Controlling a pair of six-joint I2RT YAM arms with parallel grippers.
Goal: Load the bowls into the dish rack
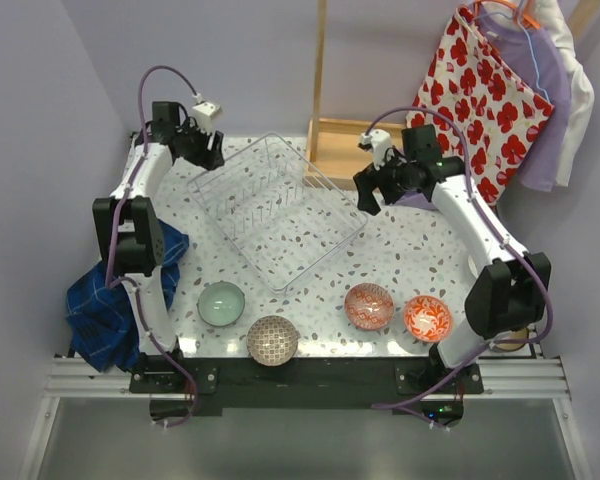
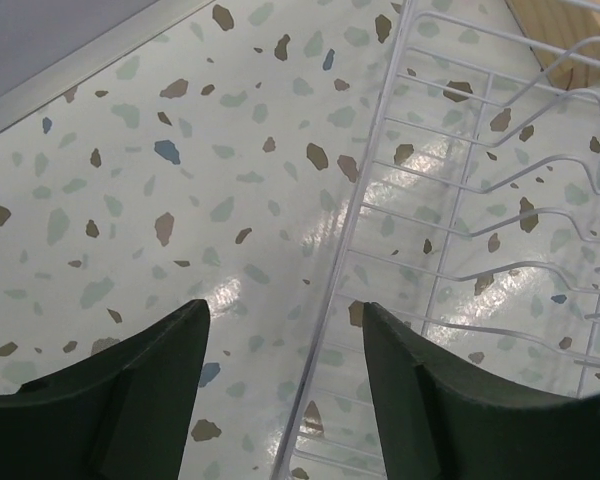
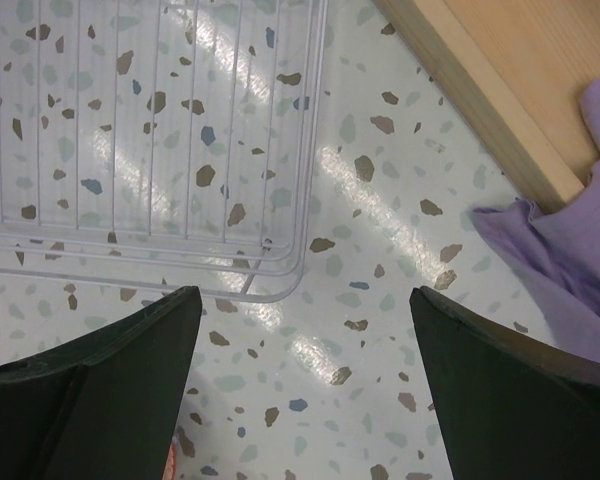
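Observation:
The clear dish rack (image 1: 275,205) sits turned at an angle mid-table and holds no bowls. Near the front edge stand a pale green bowl (image 1: 221,303), a brown net-patterned bowl (image 1: 272,340) and two red/orange patterned bowls (image 1: 369,306) (image 1: 427,318). A white dish and a brown-rimmed bowl are partly in view by the right arm. My left gripper (image 1: 205,150) is open at the rack's far left corner. In the left wrist view the gripper (image 2: 285,320) straddles the rack's rim (image 2: 355,240). My right gripper (image 1: 370,190) is open and empty just off the rack's right corner (image 3: 270,270), above bare table (image 3: 305,300).
A shallow wooden box (image 1: 340,150) stands behind the rack; it also shows in the right wrist view (image 3: 520,70). Purple cloth (image 3: 560,250) lies beside it. A blue cloth (image 1: 115,300) hangs off the left edge. A red-flowered bag (image 1: 485,90) hangs at the back right.

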